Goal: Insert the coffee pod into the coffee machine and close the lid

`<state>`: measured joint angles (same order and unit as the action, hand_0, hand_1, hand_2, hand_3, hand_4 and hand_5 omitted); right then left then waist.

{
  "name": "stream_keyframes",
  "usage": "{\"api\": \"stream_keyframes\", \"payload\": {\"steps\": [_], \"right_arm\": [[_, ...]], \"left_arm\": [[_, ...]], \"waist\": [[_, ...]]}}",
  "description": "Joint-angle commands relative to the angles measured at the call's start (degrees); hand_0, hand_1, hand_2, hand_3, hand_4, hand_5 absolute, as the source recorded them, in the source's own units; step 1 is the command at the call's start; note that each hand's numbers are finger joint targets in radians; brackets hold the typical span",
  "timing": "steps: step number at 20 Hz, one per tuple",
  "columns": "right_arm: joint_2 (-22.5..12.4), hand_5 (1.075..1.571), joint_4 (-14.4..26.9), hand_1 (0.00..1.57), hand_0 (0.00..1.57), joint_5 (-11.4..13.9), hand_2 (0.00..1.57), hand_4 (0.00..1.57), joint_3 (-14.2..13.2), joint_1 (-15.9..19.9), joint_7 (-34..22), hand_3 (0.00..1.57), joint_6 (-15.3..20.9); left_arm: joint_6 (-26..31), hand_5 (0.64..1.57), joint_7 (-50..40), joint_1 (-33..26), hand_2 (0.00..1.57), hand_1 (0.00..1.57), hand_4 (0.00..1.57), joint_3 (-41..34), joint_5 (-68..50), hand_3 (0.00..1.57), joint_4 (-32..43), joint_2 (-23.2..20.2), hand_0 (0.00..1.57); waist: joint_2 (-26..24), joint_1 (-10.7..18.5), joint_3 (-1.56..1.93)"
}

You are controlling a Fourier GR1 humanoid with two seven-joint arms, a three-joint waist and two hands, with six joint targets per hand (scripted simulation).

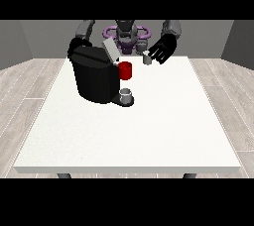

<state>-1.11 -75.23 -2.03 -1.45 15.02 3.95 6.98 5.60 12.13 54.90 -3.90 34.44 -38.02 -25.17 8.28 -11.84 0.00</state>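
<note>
Holding the coffee pod (pixel 147 59) in my hand at the view's right (pixel 162 49), I have it pinched between thumb and fingers, lifted above the far part of the table (pixel 163 121) and well to the side of the coffee machine (pixel 94 76). The machine's lid (pixel 110 50) stands tilted up and open, and a red part (pixel 126 70) shows at its front, above a small grey cup (pixel 126 94) on the base. My other hand (pixel 74 46), at the view's left, is mostly hidden behind the machine, so I cannot tell how its fingers lie.

The pod has not gone in yet. My worry is the approach: coming in too low could knock the raised lid or the red part, and a tilted pod might jam at the opening. It may also slip from the pinch as I turn my wrist.
</note>
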Motion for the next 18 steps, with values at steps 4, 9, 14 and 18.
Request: {"api": "stream_keyframes", "payload": {"steps": [4,9,14,18], "right_arm": [[0.5,1.571,-4.2,0.0,0.0,0.8,0.0,0.52,1.8,1.7,-2.8,0.0,0.7],[1.1,1.571,-1.7,0.0,0.0,1.6,0.0,0.51,1.5,1.7,0.5,0.0,2.3],[-1.7,1.571,-3.5,0.0,0.0,-0.2,0.0,0.5,-0.5,4.4,-1.5,0.0,-0.5],[-1.9,1.571,-4.4,0.0,0.0,1.8,0.0,0.52,0.2,4.4,-2.9,0.0,1.2]], "left_arm": [[1.9,1.571,-3.7,6.8,1.25,1.21,0.49,-3.8,-1.3,1.19,1.9,-3.3,1.21],[3.0,1.571,-5.9,9.6,1.32,1.26,0.52,-2.5,-0.5,1.25,0.5,-0.9,1.26],[1.7,1.571,-6.2,11.2,1.31,1.28,0.5,-3.0,0.4,1.23,1.5,-1.7,1.28],[3.4,1.571,-5.9,12.1,1.33,1.31,0.49,-3.1,0.3,1.24,1.9,-2.0,1.31]], "waist": [[1.5,-4.3,-0.02],[2.0,-3.3,0.01],[4.8,-5.3,0.01],[3.9,-5.0,0.0]]}}
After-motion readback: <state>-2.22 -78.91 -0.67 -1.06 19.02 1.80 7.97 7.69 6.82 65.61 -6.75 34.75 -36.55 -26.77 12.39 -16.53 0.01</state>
